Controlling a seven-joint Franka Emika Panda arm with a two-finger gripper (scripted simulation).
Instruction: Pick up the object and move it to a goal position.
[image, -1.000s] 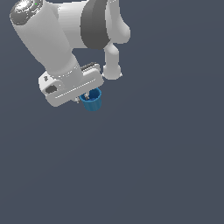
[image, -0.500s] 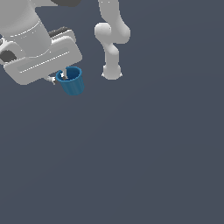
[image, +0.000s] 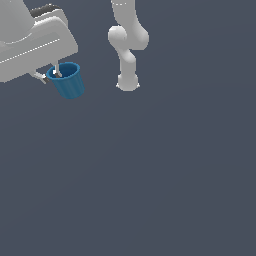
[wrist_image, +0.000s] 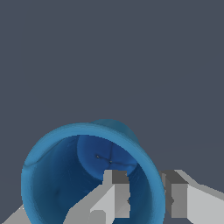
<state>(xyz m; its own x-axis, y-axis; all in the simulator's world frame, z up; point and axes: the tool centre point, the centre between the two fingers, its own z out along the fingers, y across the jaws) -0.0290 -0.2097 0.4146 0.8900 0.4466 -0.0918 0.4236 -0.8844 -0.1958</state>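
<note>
One finger (wrist_image: 116, 192) sits inside the blue cup (image: 67, 80), one outside; your hand (wrist_image: 142, 192) pinches its wall. Rim-only grip, so a jolt could tip it free.

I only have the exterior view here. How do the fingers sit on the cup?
Observer: In the wrist view one finger is inside the cup, the other outside, so the gripper pinches the wall.
Operator: Is anything in the cup?
Observer: No, its blue floor shows bare apart from that finger.
Operator: Does the grip cover the whole rim?
Observer: No, only one spot on the rim sits between the fingers; the rest of the ring is free.
</note>
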